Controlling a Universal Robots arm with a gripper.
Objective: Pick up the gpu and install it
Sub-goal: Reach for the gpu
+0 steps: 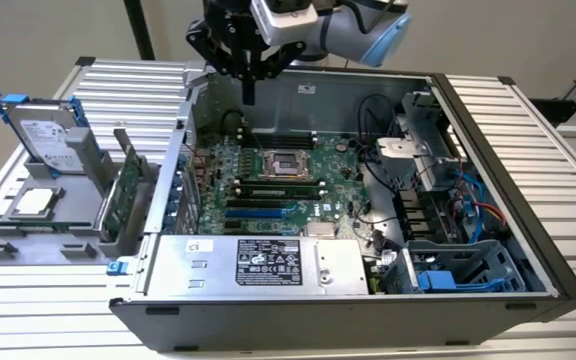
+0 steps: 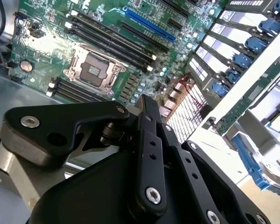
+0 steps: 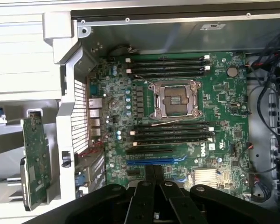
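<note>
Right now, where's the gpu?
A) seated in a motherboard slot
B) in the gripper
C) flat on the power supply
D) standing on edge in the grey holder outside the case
D: the gpu stands on edge in the grey holder at the exterior view's left of the case, while the gripper hangs shut and empty above the case.

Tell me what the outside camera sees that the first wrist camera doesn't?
Extra in the exterior view: the silver labelled power-supply box and the arm's grey-and-blue joint. Extra in the first wrist view: the white perforated vent grille. Both show the large green motherboard, the thin green gpu card standing on edge, and the black gripper above the board.
</note>
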